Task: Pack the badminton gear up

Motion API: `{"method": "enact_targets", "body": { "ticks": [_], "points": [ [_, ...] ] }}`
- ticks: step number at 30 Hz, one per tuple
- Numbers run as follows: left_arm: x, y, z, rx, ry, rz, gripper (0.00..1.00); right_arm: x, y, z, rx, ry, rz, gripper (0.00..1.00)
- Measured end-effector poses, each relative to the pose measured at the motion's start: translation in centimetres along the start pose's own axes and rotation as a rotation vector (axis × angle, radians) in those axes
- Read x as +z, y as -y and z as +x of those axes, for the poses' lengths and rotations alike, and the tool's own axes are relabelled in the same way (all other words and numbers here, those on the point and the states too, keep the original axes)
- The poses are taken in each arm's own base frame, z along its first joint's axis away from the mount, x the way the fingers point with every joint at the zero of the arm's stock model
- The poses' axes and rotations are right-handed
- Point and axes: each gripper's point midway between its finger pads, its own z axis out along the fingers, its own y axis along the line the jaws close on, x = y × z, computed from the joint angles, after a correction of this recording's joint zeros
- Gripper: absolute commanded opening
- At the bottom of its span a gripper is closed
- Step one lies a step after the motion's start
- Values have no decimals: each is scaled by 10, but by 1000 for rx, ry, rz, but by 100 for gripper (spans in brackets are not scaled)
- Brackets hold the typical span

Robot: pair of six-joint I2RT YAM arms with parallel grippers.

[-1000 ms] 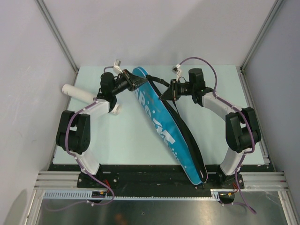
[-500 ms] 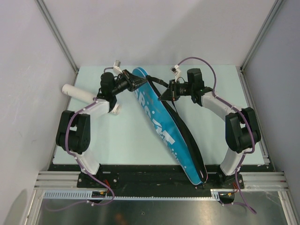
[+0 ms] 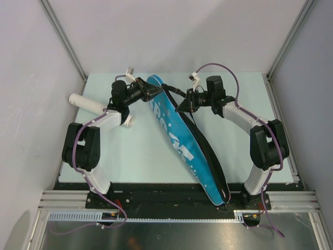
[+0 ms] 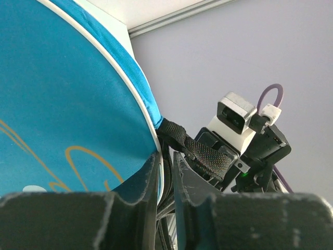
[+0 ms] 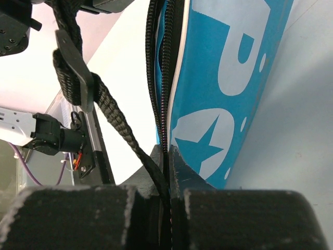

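Note:
The long blue "SPORT" racket bag (image 3: pixel 179 138) lies diagonally across the table, from the far middle to the near edge. Its black strap (image 3: pixel 208 151) runs along its right side. My left gripper (image 3: pixel 154 91) is shut on the bag's white-piped edge near the far end; in the left wrist view (image 4: pixel 166 166) the bag (image 4: pixel 62 104) fills the left. My right gripper (image 3: pixel 182 105) is shut on the bag's zipper edge, and the right wrist view (image 5: pixel 167 156) shows the zipper between the jaws, the strap (image 5: pixel 99 99) beside them. The white tube (image 3: pixel 86 102) lies at the left, partly behind my left arm. Rackets and shuttlecocks are hidden.
The pale green table (image 3: pixel 135 156) ends at a black rail along the near edge. Grey walls and aluminium posts stand close on the left, right and back. The near tip of the bag reaches over the black rail.
My right gripper has stayed at about the same place on the bag's edge. The left arm and the bag have hardly moved.

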Motion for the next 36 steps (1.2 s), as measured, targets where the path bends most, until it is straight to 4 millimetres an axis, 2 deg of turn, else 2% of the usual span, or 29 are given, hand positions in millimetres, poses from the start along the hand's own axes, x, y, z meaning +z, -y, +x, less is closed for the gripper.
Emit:
{"method": "enact_targets", "body": {
  "ticks": [1, 4, 12, 16, 18, 23, 25, 27, 28, 30, 31, 34, 36],
  "points": [
    [0, 0, 0, -1, 1, -1, 16, 0, 0, 0, -2, -3, 7, 0],
    [0, -2, -2, -9, 8, -15, 0, 3, 1, 0, -19, -12, 36, 0],
    [0, -11, -5, 2, 24, -89, 0, 9, 8, -2, -99, -7, 265, 0],
    [0, 3, 1, 25, 31, -96, 0, 11, 14, -6, -119, 26, 422, 0],
    [0, 16, 11, 44, 22, -85, 0, 13, 17, -8, -113, 49, 487, 0],
    [-11, 50, 66, 65, -60, -30, 0, 7, 31, -20, -64, 128, 609, 0],
    [-18, 50, 82, 61, -83, -31, 0, 6, 33, -23, -45, 150, 618, 0],
    [-25, 39, 89, 50, -88, -56, 0, 5, 33, -27, -28, 167, 608, 0],
    [-28, 31, 90, 49, -89, -74, 8, 5, 32, -28, -23, 171, 600, 0],
    [-33, 18, 91, 59, -91, -104, 33, 6, 29, -30, -25, 166, 564, 0],
    [-37, 12, 87, 68, -85, -117, 49, 7, 27, -30, -32, 159, 540, 0],
    [-47, 2, 59, 97, -26, -147, 63, 7, 21, -29, -66, 129, 460, 0],
    [-54, 0, 36, 104, 18, -162, 63, 6, 17, -27, -88, 105, 402, 0]
  ]
}}
